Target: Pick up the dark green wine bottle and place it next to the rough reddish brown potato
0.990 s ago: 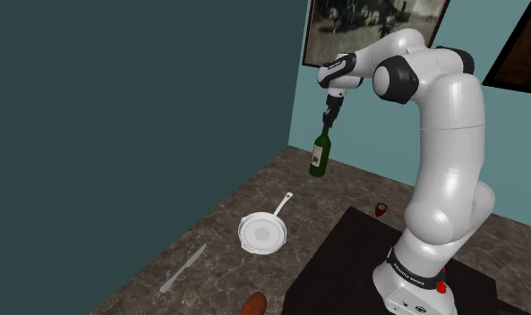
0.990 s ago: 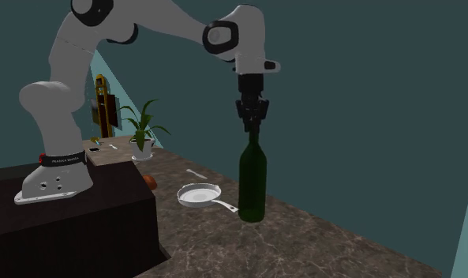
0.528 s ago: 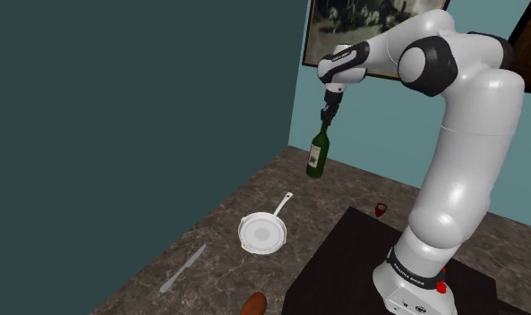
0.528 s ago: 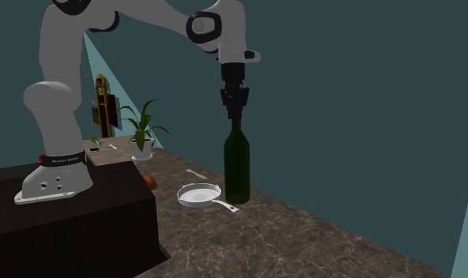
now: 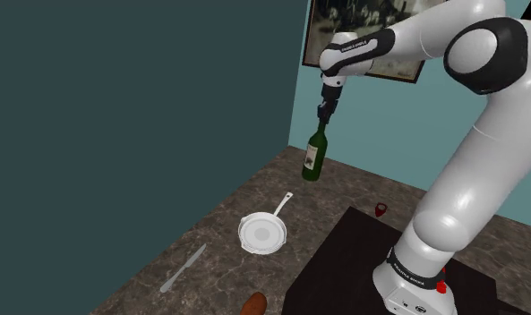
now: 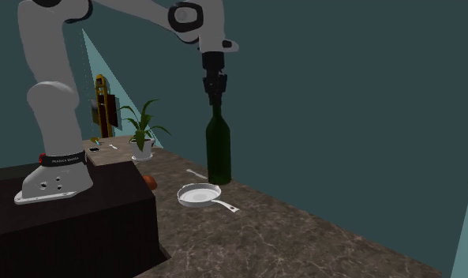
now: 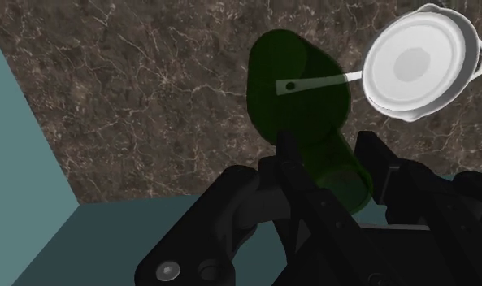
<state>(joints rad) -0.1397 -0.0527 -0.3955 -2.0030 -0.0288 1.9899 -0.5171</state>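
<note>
The dark green wine bottle [image 5: 313,156] with a pale label hangs upright in the air above the marble counter, also seen as bottle [image 6: 219,148] and bottle [image 7: 300,97]. My black gripper [image 5: 322,114] is shut on its neck; the same gripper [image 6: 215,95] grips from above, and gripper [image 7: 336,175] clasps the neck between its fingers. The reddish brown potato [image 5: 253,304] lies at the counter's near edge, close to the stand; potato [image 6: 150,182] peeks out beside the dark stand.
A white frying pan [image 5: 263,231] lies on the counter below the bottle, pan [image 6: 201,194], pan [image 7: 420,59]. A grey knife [image 5: 184,267] lies toward the shoulder view's left. A small red item [image 5: 381,209] sits by the dark stand [image 5: 344,268]. Teal walls border the counter.
The arm has lifted and carried the bottle: leftward and higher in the second exterior view, toward the pan; slightly left and up in the shoulder view. The grip is unchanged.
</note>
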